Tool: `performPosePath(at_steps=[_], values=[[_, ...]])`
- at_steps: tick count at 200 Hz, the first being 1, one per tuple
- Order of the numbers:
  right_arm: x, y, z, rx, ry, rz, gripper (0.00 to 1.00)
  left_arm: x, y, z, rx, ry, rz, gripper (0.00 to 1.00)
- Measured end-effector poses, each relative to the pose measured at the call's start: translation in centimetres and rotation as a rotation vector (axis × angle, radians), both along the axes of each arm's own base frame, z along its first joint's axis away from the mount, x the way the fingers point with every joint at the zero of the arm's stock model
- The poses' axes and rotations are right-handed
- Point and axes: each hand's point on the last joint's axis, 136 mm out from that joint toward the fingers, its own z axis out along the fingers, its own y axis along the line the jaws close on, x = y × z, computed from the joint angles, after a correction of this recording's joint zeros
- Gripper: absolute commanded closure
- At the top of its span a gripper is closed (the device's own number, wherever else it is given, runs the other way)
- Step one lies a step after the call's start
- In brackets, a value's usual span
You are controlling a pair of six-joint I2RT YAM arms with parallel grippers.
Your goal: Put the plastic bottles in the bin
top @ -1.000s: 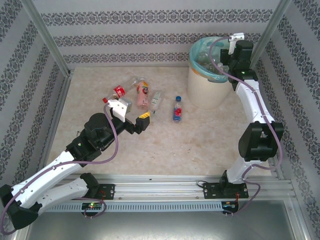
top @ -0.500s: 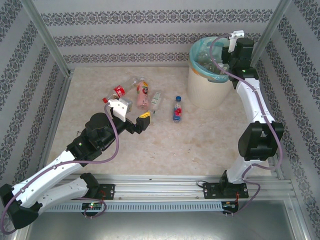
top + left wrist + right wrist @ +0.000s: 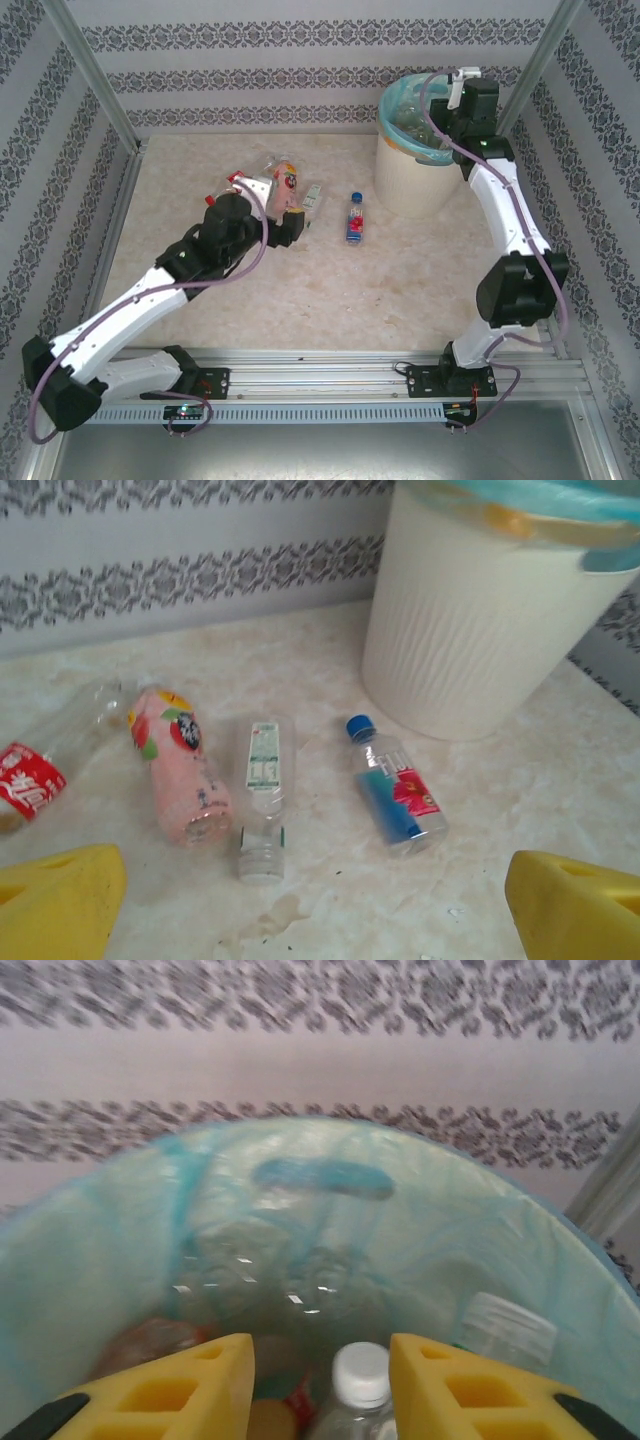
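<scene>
Bin [image 3: 450,630] cream, ribbed, turquoise-lined; blue-capped bottle [image 3: 397,798] lying near.

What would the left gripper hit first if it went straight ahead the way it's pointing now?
Probably the clear bottle with the green-and-white label, lying cap toward the open left gripper, just left of its centre line. Depth is unclear; it might touch the table first.

A beige marbled desk [image 3: 330,290], with a small dark smudge [image 3: 275,920] on it, is enclosed at 9, 12 and 3 o'clock by striped, grey-patterned wallpaper walls [image 3: 300,40], with 2 metal posts [image 3: 90,70] at 11 and 1 o'clock and a slotted aluminium rail [image 3: 330,375] at 6 o'clock.
</scene>
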Motion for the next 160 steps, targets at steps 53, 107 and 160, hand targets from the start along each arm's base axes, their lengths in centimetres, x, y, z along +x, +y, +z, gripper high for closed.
performPosePath(at_steps=[53,107,160], values=[[-11.6,5.8,10.3,0.04,-0.247,0.156,0.51,3.5,-2.6,-6.5,0.015,0.317,-0.024,0.16],[-20.1,8.4,7.9,0.059,-0.259,0.259,0.48,7.1,-6.8,-12.0,0.052,0.553,-0.024,0.15],[-23.5,6.8,2.7,0.055,-0.167,0.229,0.47,8.9,-12.6,-16.1,0.115,0.625,-0.076,0.14]])
